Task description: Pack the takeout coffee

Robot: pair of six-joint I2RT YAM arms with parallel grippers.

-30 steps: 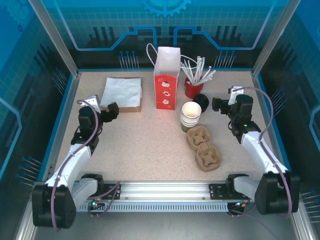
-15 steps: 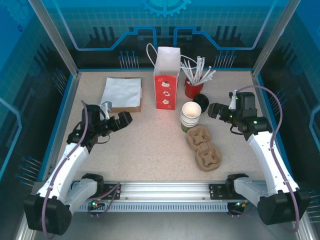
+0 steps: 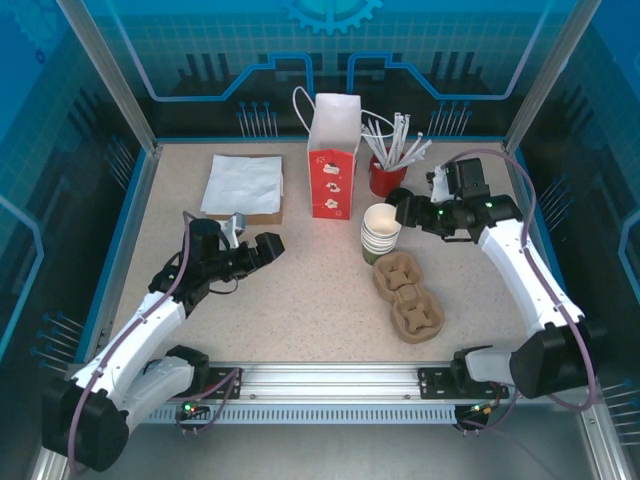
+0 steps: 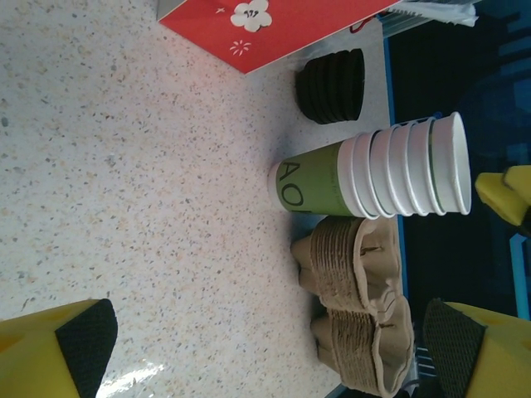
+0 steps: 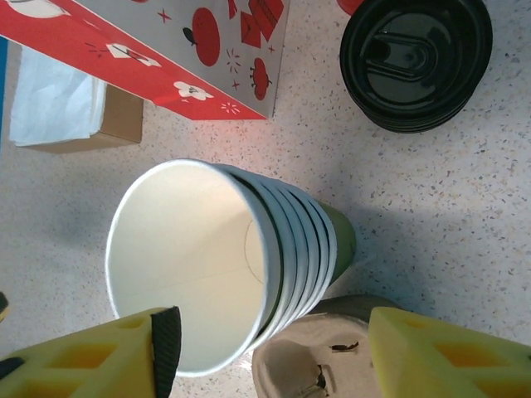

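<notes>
The takeout coffee cup (image 5: 187,274) is sitting as the topmost cup of a nested stack (image 3: 380,238) of cream-white cups with a green lower band. The stack is standing upright near the middle of the tabletop (image 3: 300,290). Seen from the right wrist, its open mouth is facing the camera and its inside is looking bare.

The right gripper (image 3: 404,211) is hovering just beside the stack's rim on the right, pointing toward it. Its jaws are standing apart. In the wrist view one yellow finger (image 5: 124,352) is overlapping the rim's edge, and the other is staying clear of the cups. It is grasping nothing.

The brown pulp carrier (image 3: 408,295) is lying just in front of the stack, touching or almost touching its base. A pile of black lids (image 3: 402,200) is resting just behind the stack. The red paper bag (image 3: 331,175) is standing upright to the stack's left, a little farther back. A red holder of white-wrapped sticks (image 3: 385,178) is sitting behind the lids. White napkins on a brown box (image 3: 245,188) are lying at the far left.

The left gripper (image 3: 268,248) is hanging high over bare tabletop, well apart from the stack. It is released, its jaws spread wide and aimed toward the cups.
</notes>
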